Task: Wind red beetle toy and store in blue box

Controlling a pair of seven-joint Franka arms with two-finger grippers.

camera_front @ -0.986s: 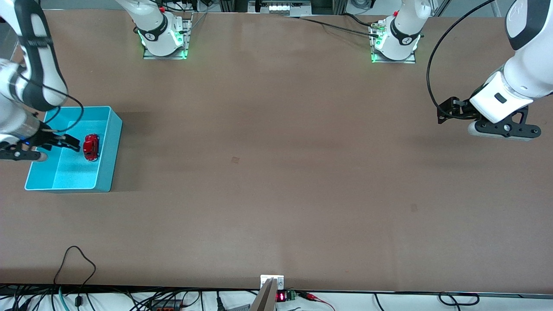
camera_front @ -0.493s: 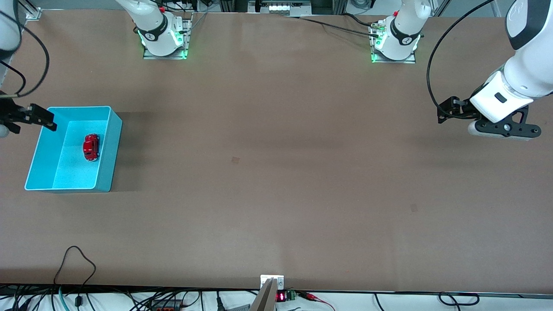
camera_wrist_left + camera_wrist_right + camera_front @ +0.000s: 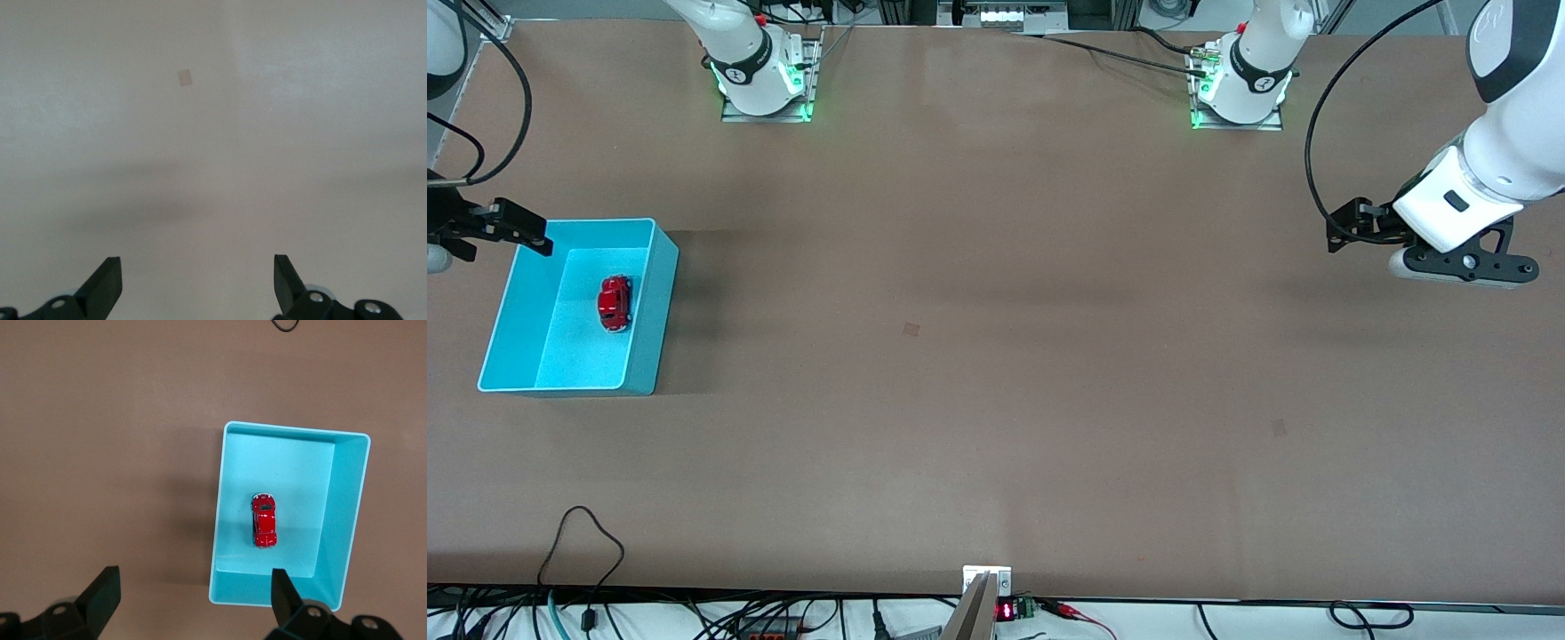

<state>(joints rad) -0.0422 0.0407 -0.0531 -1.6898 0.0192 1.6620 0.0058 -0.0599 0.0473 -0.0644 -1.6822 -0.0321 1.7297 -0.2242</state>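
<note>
We see the blue box (image 3: 649,307) at the right arm's end of the counter (image 3: 996,356), red beetle toy (image 3: 615,302) on its floor, long axis near-to-far, walls clear all round, right gripper (image 3: 516,233) over the box's rim, jaws spread, empty, left gripper (image 3: 198,283) waiting over bare counter, jaws spread.

The left gripper (image 3: 197,283) hangs over bare brown table (image 3: 220,160), its two black fingertips (image 3: 107,283) spread wide apart with nothing between them. A small square mark (image 3: 185,78) lies on the tabletop, and soft shadow bands cross the surface.
</note>
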